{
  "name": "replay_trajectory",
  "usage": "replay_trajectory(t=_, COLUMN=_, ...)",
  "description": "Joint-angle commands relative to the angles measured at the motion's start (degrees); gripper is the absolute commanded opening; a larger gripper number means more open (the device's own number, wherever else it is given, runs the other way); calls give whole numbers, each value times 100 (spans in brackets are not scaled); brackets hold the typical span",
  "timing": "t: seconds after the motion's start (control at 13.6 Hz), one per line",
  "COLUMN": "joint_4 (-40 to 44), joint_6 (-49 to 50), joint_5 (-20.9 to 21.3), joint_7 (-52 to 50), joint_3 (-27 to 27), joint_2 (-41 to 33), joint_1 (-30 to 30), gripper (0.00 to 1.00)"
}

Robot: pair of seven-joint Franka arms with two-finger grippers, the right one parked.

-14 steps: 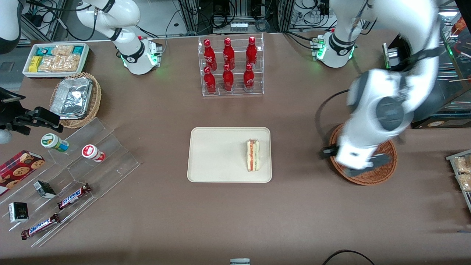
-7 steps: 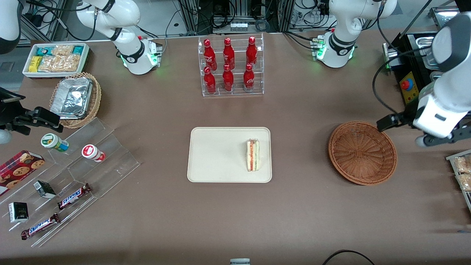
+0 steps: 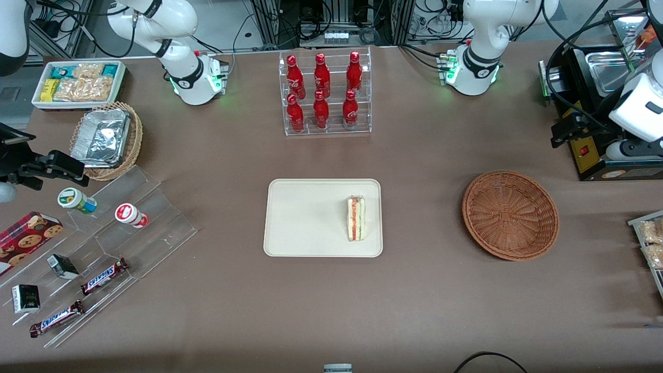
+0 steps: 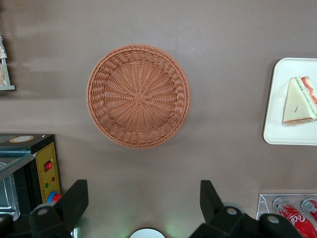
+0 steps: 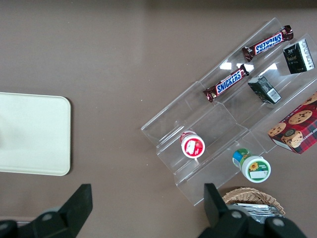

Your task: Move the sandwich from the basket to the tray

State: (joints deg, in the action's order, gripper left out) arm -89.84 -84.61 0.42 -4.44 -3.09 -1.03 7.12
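Note:
The sandwich point(image 3: 356, 218) point(image 4: 298, 101), a white wedge with red and green layers, lies on the cream tray point(image 3: 311, 217) point(image 4: 292, 134) point(image 5: 32, 134), near the tray's edge that faces the basket. The reddish-brown wicker basket point(image 3: 510, 215) point(image 4: 138, 95) holds nothing. My gripper point(image 3: 633, 149) point(image 4: 143, 191) is high up at the working arm's end of the table, farther from the front camera than the basket and off to its side. Its black fingers point(image 4: 78, 192) stand wide open with nothing between them.
A black control box with a red button point(image 3: 584, 151) stands under the gripper. An acrylic rack of red bottles point(image 3: 325, 93) is farther back than the tray. A stepped snack display point(image 3: 103, 248), a foil-tray basket point(image 3: 106, 140) and a snack bin point(image 3: 77, 83) lie toward the parked arm's end.
The gripper has left its place above the basket, moving toward the working arm's end and away from the front camera. Sandwich, tray and basket have stayed put.

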Motion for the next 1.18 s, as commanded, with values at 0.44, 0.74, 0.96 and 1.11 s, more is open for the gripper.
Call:
replay_trajectory(t=0.44, joint_4=46, joint_6=76, joint_5=64, joint_7=102, joint_3=273, joint_2=-29, joint_1=-115, gripper=100)
replay_trajectory(t=0.74, joint_4=37, joint_6=-3, joint_5=81, joint_7=49, joint_3=256, joint_2=-29, joint_1=-115, gripper=100)
replay_trajectory(t=0.96, joint_4=-24, joint_6=-213, joint_5=99, joint_7=-65, joint_3=256, joint_2=-11, joint_1=-123, gripper=100)
replay_trajectory(t=1.11, joint_4=-42, joint_6=-223, joint_5=99, joint_7=-92, joint_3=265, joint_2=-20, joint_1=-132, gripper=100)
